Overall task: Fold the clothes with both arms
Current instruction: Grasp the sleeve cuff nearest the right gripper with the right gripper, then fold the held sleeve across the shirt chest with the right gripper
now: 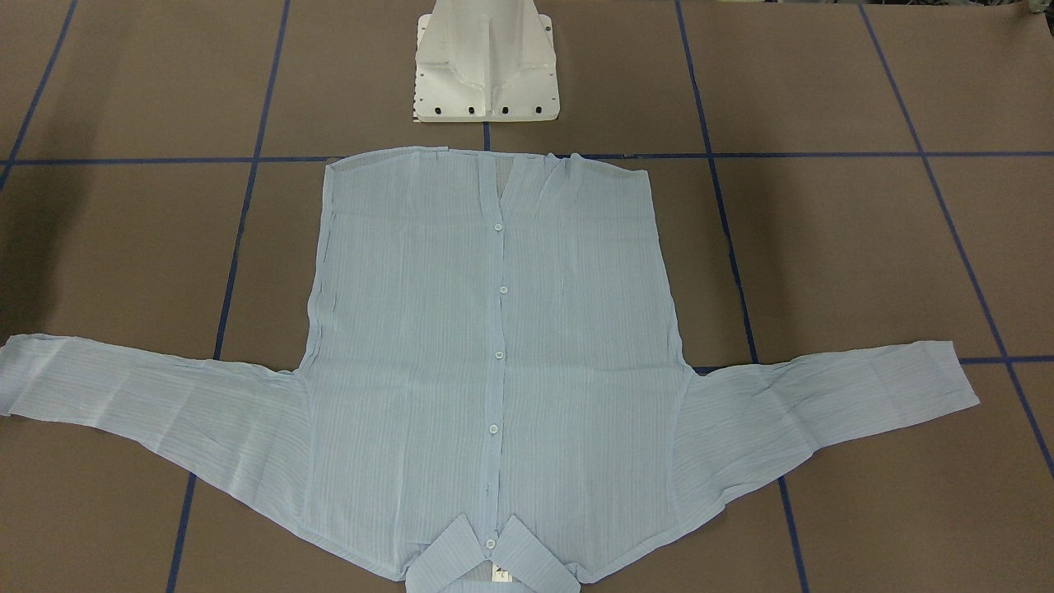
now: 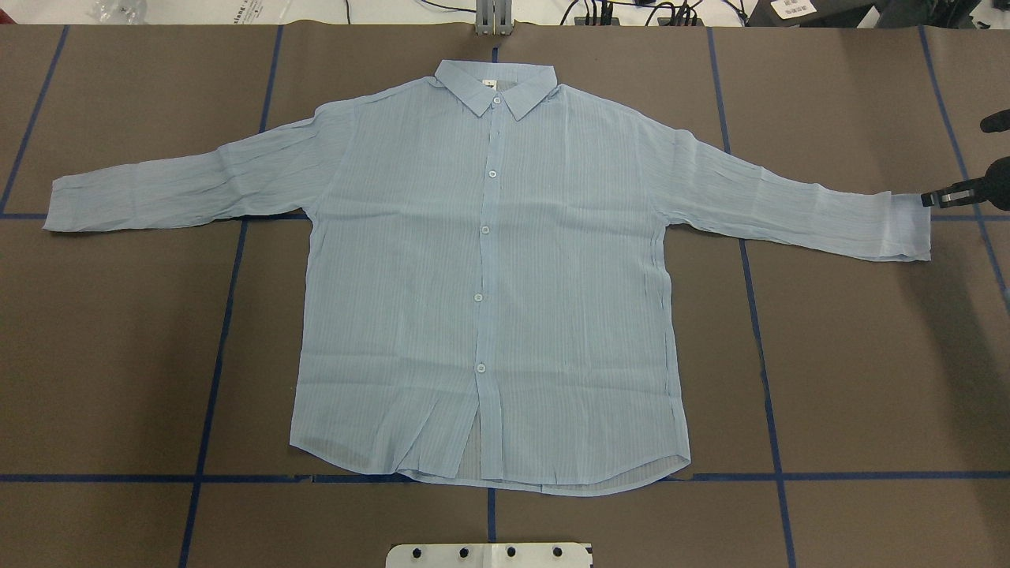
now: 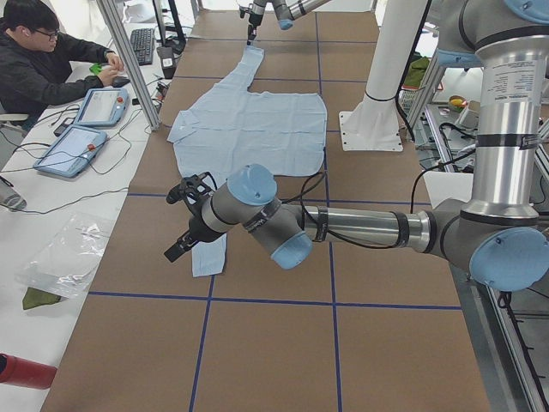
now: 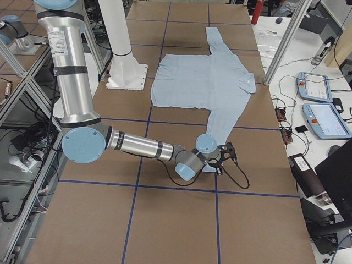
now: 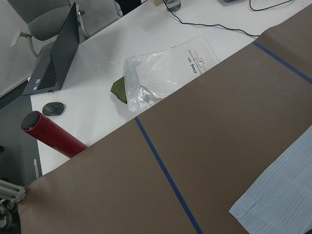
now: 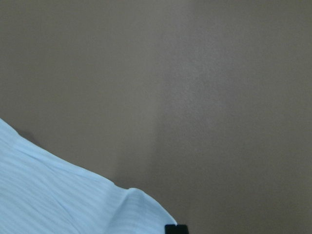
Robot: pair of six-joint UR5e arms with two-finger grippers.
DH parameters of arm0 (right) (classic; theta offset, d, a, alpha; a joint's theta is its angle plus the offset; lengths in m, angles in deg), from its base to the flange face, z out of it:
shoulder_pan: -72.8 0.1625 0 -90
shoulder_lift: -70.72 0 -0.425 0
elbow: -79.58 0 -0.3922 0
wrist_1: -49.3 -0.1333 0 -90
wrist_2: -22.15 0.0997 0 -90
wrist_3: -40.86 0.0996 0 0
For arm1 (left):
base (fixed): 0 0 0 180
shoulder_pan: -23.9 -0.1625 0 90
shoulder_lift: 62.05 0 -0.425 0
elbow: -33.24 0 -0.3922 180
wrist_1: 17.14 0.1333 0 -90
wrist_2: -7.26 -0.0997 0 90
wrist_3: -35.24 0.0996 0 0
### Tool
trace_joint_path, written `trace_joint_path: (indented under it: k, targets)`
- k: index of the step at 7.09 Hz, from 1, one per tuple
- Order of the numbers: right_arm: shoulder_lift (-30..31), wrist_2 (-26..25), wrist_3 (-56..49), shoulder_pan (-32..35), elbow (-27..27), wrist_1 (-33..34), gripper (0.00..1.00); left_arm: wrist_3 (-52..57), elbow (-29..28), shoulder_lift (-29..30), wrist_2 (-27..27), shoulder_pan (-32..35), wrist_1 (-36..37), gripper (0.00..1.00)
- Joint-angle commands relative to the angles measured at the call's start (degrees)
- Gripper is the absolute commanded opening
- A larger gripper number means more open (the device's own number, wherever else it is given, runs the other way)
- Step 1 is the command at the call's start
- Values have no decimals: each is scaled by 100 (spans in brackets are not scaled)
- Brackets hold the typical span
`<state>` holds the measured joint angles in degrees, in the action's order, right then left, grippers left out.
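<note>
no fold is made yet. the shirt (image 2: 489, 276) lies flat, buttoned, front up, in the middle of the surface (image 2: 118, 355). in the overhead view its collar (image 2: 497, 87) is at 12 o'clock, its hem (image 2: 489, 473) at 6, and the sleeves run out to 9 and 3 in single layers. the right end effector (image 2: 929, 199) is at the 3 o'clock cuff (image 2: 907, 229), its tip touching the cuff's upper corner. the right wrist view shows that corner puckered beside a black fingertip (image 6: 175, 228), but whether the jaws are closed on cloth or apart i cannot tell. the left end effector (image 3: 174, 251) hangs high near the 9 o'clock cuff (image 2: 63, 209). it shows only from the side, so how far open it is, or whether it holds anything, i cannot tell. i judge this the very start: both sleeves have to come in across the body, then the body has to be folded, so all of it is left to do.
</note>
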<state>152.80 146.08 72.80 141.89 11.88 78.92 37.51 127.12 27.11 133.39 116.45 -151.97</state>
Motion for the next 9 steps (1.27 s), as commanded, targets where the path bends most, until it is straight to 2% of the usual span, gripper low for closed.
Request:
trace_joint_path:
  k: [1,3,4,5,7,8,9]
  targets:
    - [-17,34,775,8,-1195,830,0,1,-18,-3,-9,0,0,100]
    - [-34,-45,1873,-79,-2435,1684,0,-8,-27,6,0,0,0,100]
    - [-217,-532,2609,-367,-2919,2010,0,-16,-27,6,-9,0,0,100]
    - [-602,-1355,3451,-953,-3298,2666,0,-16,-44,6,-9,-9,0,100]
    - [-2117,-3244,4832,-2192,-3356,4578,0,-16,-62,6,-9,-9,0,100]
    - [-2857,-3862,5318,-2590,-3259,5493,0,-16,-62,6,-9,-9,0,100]
    - [-3404,-4095,5732,-2863,-2901,5659,0,-16,-71,6,-9,-9,0,100]
